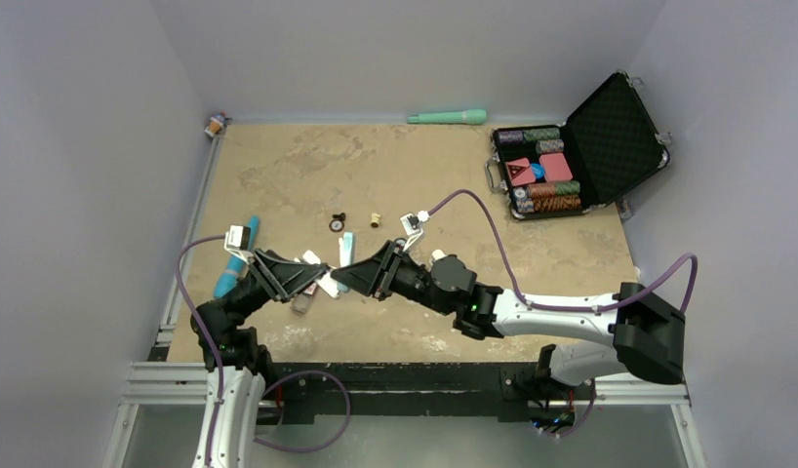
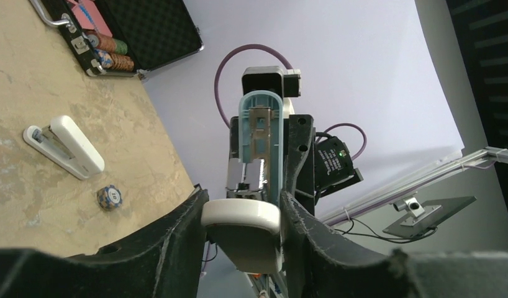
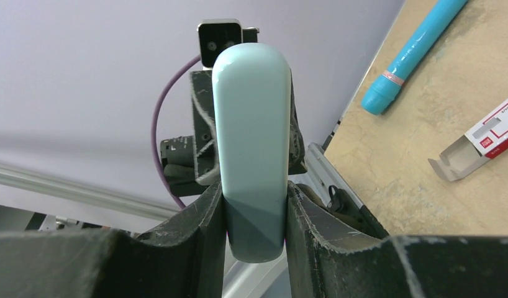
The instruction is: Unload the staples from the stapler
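Note:
The stapler is held in the air between both grippers, above the near left of the table. My left gripper (image 2: 242, 205) is shut on its white oblong part (image 2: 242, 220). My right gripper (image 3: 254, 198) is shut on its pale-blue part (image 3: 251, 136). In the left wrist view the pale-blue part (image 2: 262, 139) stands swung away from the white one, with its metal inner channel facing the camera. From above, the grippers meet tip to tip, left gripper (image 1: 317, 278) and right gripper (image 1: 361, 276), with the pale-blue part (image 1: 346, 249) between them.
An open black case of poker chips (image 1: 580, 146) stands at the back right. A mint-green stick (image 1: 447, 117) lies along the back wall. A bright blue pen-like tube (image 3: 413, 49) and an open small box (image 3: 481, 139) lie at left. A second white stapler (image 2: 62, 146) and a chip (image 2: 108, 197) lie on the table.

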You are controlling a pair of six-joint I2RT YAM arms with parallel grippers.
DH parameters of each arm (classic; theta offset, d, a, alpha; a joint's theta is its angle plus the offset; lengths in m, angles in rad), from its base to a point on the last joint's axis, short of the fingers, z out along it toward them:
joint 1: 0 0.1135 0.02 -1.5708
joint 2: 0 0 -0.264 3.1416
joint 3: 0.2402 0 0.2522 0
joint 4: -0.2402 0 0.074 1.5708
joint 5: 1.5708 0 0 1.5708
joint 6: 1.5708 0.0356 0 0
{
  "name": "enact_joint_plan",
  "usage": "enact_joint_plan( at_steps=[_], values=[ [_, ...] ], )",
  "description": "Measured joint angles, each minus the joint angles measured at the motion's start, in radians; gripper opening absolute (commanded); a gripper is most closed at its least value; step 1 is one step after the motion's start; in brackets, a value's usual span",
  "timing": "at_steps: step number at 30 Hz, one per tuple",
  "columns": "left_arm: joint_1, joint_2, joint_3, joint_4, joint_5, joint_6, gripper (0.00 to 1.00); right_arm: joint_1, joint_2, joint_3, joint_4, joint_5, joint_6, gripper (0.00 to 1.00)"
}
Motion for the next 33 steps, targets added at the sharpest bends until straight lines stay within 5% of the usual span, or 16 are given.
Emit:
enact_joint_plan(
  at_steps=[3, 10, 13, 23, 30, 31, 33],
  values=[
    [-0.002, -0.003, 0.003, -0.043, 0.0, 0.019, 0.39, 0.0, 0.0, 0.0, 0.002, 0.001, -0.005, 0.0],
    [-0.005, -0.013, 0.012, -0.096, 0.0, 0.042, 0.65, 0.0, 0.005, -0.004, 0.015, 0.002, -0.003, 0.0],
    [-0.005, -0.013, 0.012, -0.114, 0.0, 0.052, 0.67, 0.0, 0.005, -0.004, 0.029, 0.002, -0.001, 0.0],
    [-0.012, -0.021, 0.028, -0.169, 0.001, 0.06, 0.03, 0.0, 0.004, -0.01, 0.003, 0.02, -0.017, 0.0],
    [-0.013, -0.022, 0.087, -0.323, 0.015, 0.134, 0.0, 0.0, 0.004, -0.018, 0.012, 0.019, -0.008, 0.0],
    [-0.013, -0.022, 0.114, -0.381, 0.016, 0.165, 0.0, 0.0, 0.004, -0.019, 0.014, 0.019, -0.004, 0.07],
    [-0.017, -0.019, 0.183, -0.542, 0.012, 0.26, 0.0, -0.002, 0.004, -0.024, 0.025, 0.019, 0.005, 0.39]
  ],
)
